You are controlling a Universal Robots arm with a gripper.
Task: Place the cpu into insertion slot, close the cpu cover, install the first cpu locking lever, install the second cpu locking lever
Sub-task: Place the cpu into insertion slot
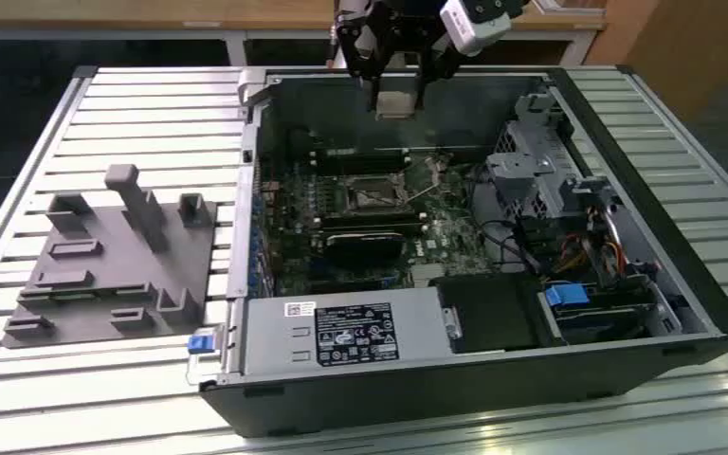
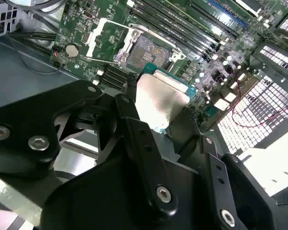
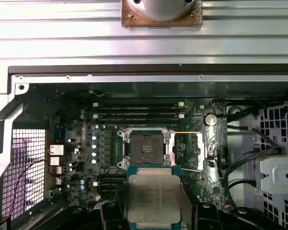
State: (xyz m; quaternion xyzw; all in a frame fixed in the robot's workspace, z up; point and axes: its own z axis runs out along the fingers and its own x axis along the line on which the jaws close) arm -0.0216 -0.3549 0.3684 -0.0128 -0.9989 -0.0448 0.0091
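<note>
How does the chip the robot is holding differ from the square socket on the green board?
The cpu is pale and silvery; the insertion slot is dark. The cpu hangs in the air, clamped in the gripper; the insertion slot sits fixed in the green board, uncovered and empty. Both are square and look similar in outline.

the gripper [image 1: 397, 95] hangs from the wrist at the top of the exterior view and points straight down, with its black linkage bars spread to either side. its two black fingers [image 1: 373, 85] are drawn in and clamp the cpu [image 1: 396, 103] by opposite edges (the chip sits flat between them). in the second wrist view, the finger links and their bolt heads fill the foreground, angled in toward the chip.
</note>
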